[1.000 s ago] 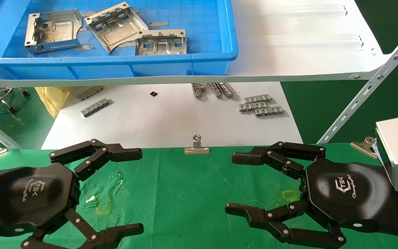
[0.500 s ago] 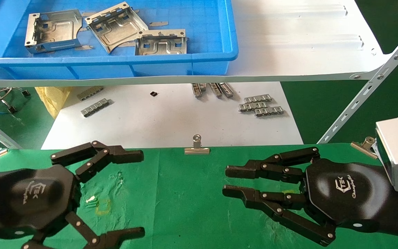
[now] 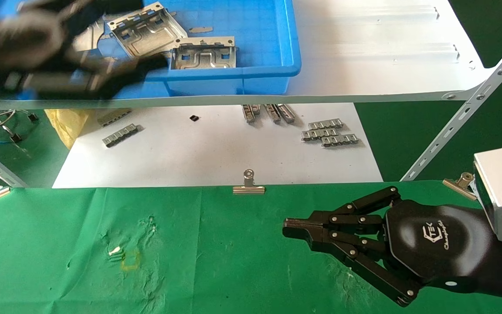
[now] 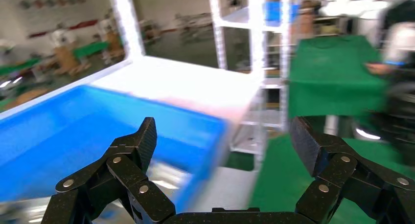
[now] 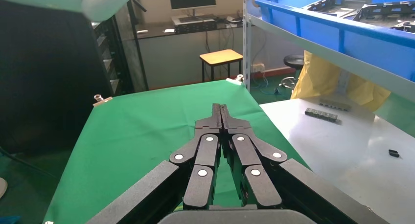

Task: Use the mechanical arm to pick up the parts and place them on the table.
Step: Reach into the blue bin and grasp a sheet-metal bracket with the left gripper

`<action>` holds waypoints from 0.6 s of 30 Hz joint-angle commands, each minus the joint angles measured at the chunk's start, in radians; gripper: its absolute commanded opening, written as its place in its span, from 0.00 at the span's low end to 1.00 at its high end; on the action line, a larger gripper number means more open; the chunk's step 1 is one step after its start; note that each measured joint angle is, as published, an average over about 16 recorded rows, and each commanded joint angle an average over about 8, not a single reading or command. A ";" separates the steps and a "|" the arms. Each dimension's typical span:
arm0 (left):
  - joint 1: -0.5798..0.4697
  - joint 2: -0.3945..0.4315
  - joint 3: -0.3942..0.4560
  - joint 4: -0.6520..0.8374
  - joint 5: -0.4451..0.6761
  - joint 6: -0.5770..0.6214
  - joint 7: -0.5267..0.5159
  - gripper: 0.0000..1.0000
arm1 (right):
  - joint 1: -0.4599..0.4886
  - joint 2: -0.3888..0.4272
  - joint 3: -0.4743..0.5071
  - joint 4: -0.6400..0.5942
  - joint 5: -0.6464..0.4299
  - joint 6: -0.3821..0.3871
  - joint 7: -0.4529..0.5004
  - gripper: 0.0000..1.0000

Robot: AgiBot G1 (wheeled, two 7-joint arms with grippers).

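The left gripper [image 4: 222,141] is hovering at the near left edge of the blue bin [image 3: 251,74], its two fingers [image 4: 139,145] spread wide apart and holding nothing; in the head view it is showing only as a dark blur [image 3: 50,52]. Just beside it, inside the bin, two parts [image 3: 146,32] are lying in full view, one tilted next to the blur and a second [image 3: 203,54] just beyond it, against the bin's near wall. A third part is showing partly behind the blur. The bin is sitting on the white shelf [image 3: 377,65].

The right gripper [image 3: 292,229] is holding still well above the green table [image 3: 216,261], its fingers [image 5: 220,117] pressed together and empty, pointing toward the table's middle. A binder clip [image 3: 248,185] is sitting ahead of its fingertips at the table's far edge.
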 commanded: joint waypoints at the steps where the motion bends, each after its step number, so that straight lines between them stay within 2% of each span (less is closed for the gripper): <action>1: -0.086 0.040 0.030 0.086 0.056 -0.014 -0.013 1.00 | 0.000 0.000 0.000 0.000 0.000 0.000 0.000 0.00; 6: -0.258 0.152 0.105 0.347 0.207 -0.081 0.038 1.00 | 0.000 0.000 0.000 0.000 0.000 0.000 0.000 0.00; 11: -0.379 0.243 0.156 0.556 0.322 -0.207 0.092 1.00 | 0.000 0.000 0.000 0.000 0.000 0.000 0.000 0.00; 12: -0.398 0.258 0.165 0.590 0.341 -0.234 0.100 0.97 | 0.000 0.000 0.000 0.000 0.000 0.000 0.000 0.00; 18: -0.471 0.323 0.214 0.735 0.430 -0.326 0.131 0.24 | 0.000 0.000 0.000 0.000 0.000 0.000 0.000 0.00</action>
